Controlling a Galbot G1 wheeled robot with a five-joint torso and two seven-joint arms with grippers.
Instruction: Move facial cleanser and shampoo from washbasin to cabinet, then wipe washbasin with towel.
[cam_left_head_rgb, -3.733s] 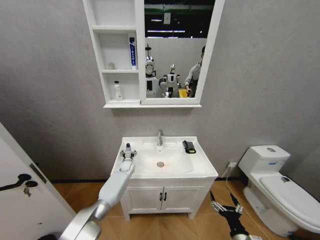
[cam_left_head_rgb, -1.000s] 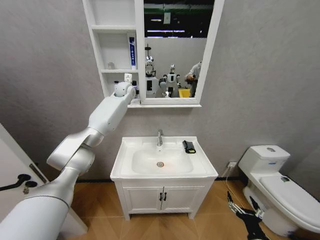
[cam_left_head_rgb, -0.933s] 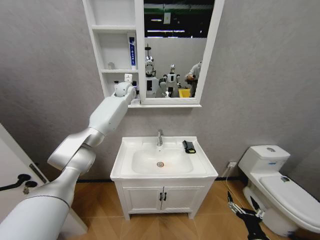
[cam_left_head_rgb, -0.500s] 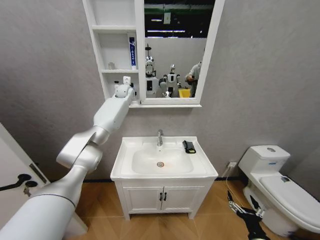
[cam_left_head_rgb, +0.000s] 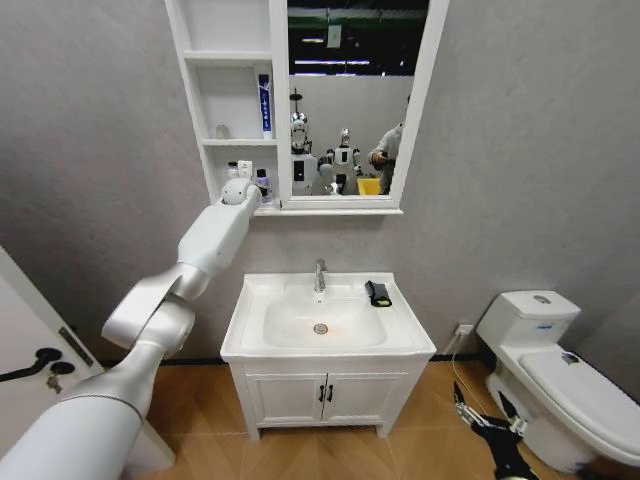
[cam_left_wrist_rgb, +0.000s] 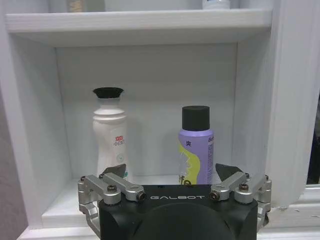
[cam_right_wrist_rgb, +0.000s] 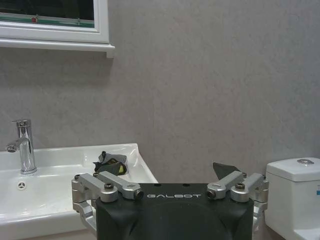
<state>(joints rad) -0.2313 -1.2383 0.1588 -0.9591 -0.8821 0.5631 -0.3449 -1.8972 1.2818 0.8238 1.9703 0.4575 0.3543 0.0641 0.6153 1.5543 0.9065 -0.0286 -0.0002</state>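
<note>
In the left wrist view, a white bottle (cam_left_wrist_rgb: 109, 135) with a black cap and a purple bottle (cam_left_wrist_rgb: 196, 145) with a black cap stand upright side by side in the lowest compartment of the cabinet (cam_left_wrist_rgb: 140, 22). I cannot tell which is the facial cleanser and which the shampoo. My left gripper (cam_left_wrist_rgb: 171, 172) is open just in front of them, touching neither. In the head view the left gripper (cam_left_head_rgb: 240, 188) is raised to the cabinet (cam_left_head_rgb: 225, 100). The black towel (cam_left_head_rgb: 378, 293) lies on the washbasin (cam_left_head_rgb: 330, 350) at the back right. My right gripper (cam_left_head_rgb: 490, 428) is held open in the air to the right of the washbasin, above its height.
A chrome tap (cam_left_head_rgb: 320, 275) stands at the back of the washbasin. A blue tube (cam_left_head_rgb: 264, 103) stands on the middle shelf. A two-door cupboard (cam_left_head_rgb: 325, 395) sits under the washbasin, a toilet (cam_left_head_rgb: 545, 360) to the right, and a door with a black handle (cam_left_head_rgb: 40, 360) to the left.
My left gripper carried the purple bottle from the washbasin up to the cabinet, let it go on the lowest shelf and has drawn back slightly. The right arm has barely moved.
</note>
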